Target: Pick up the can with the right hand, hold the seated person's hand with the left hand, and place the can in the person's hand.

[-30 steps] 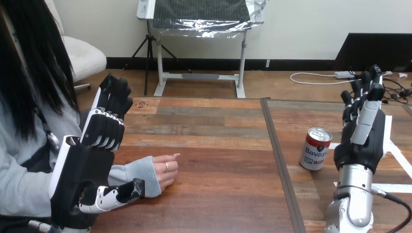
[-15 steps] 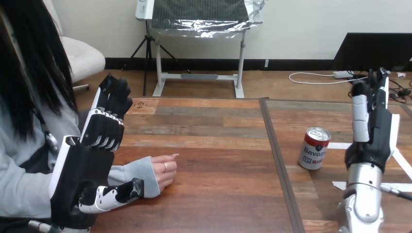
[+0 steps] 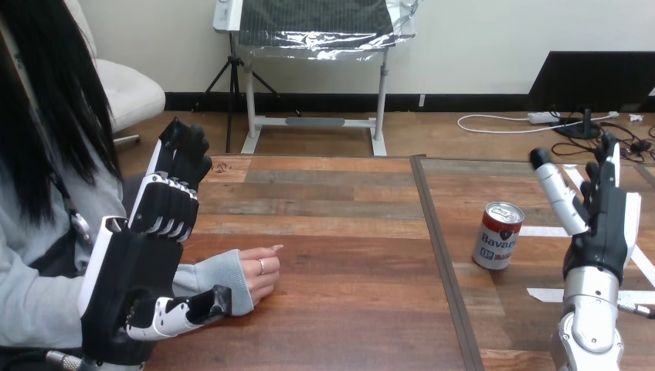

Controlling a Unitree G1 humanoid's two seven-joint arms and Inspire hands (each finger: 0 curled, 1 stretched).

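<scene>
— Where is the can sitting right now?
— The can (image 3: 497, 236) is standing upright on the bench (image 3: 340, 224), on the section right of the dark seam (image 3: 438, 247), top facing up, nothing gripping it.
— And the right hand?
— The right hand (image 3: 605, 220) is hovering just beside the can on its right, not touching it. Its fingers are pointing straight up and the thumb is angling out toward the can, so it's spread wide and holding nothing. White tape strips (image 3: 541, 231) are lying on the bench around it.
— Over on the other side?
— The person's hand (image 3: 261, 272) is resting on the bench, well apart from the can, fingers loosely curled. The left hand (image 3: 127, 270) is standing raised just beside it, thumb side to the camera, fingers reaching upward and relaxed, gripping nothing. Its thumb is crossing in front of the sleeve (image 3: 220, 280), and I can't tell whether they're touching.
</scene>
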